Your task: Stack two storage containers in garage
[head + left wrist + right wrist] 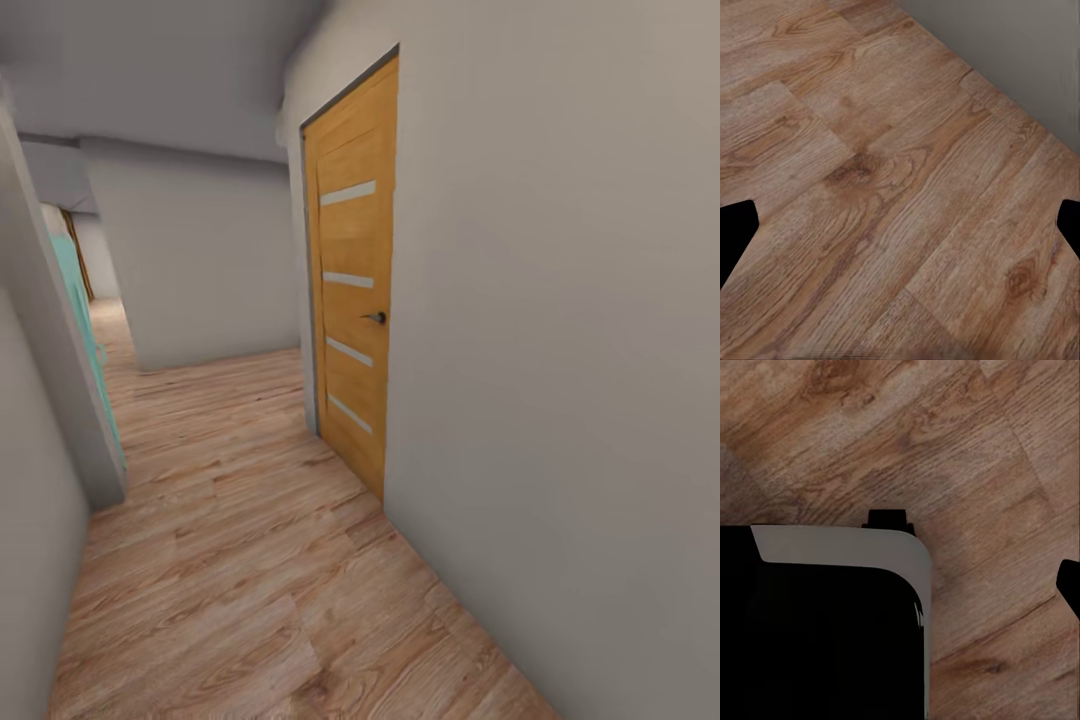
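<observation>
Light wood-plank flooring (250,560) runs along a narrow corridor bounded by plain pale grey walls (560,380). Set into the right-hand wall is an orange-brown wooden door (355,290), closed, with four pale horizontal inlay strips and a small dark lever handle (376,318). Opposite the door, on the left side, a teal panel (88,330) stands behind a grey wall edge.

Left wrist view: the left gripper (904,232) shows two dark fingertips (736,232) set wide apart over bare planks, nothing between them.

Right wrist view: one dark fingertip (1070,585) of the right gripper is visible; its spread cannot be determined. A black, grey-edged robot body part (832,622) lies beside it
</observation>
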Motion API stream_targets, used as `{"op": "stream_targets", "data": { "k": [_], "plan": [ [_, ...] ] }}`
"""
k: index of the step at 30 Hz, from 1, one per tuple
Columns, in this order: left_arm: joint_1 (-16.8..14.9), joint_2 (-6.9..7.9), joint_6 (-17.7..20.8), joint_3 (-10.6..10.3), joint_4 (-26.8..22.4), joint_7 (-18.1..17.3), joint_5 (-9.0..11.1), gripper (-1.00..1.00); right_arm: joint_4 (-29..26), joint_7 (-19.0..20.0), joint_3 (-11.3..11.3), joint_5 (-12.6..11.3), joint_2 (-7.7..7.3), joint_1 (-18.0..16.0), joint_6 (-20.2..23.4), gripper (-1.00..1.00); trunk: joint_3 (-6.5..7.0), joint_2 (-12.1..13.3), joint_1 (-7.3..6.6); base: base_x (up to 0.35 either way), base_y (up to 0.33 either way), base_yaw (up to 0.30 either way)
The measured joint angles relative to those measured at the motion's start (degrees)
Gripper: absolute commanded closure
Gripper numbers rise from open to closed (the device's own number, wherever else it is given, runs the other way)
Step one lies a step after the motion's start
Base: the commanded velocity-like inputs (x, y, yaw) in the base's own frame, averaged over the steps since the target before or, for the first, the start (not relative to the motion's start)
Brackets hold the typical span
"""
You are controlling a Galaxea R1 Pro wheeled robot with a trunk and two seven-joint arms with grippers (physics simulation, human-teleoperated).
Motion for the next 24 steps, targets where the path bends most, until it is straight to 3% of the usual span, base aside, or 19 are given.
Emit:
{"op": "stream_targets", "data": {
  "k": [24],
  "plan": [
    [0.0, 0.0, 0.0, 0.0, 0.0, 0.0, 0.0, -1.0, 0.0, 0.0, 0.0, 0.0, 0.0, 0.0, 0.0, -1.0, -0.84, 0.0, 0.0, 0.0, 0.0, 0.264]
  ]
}}
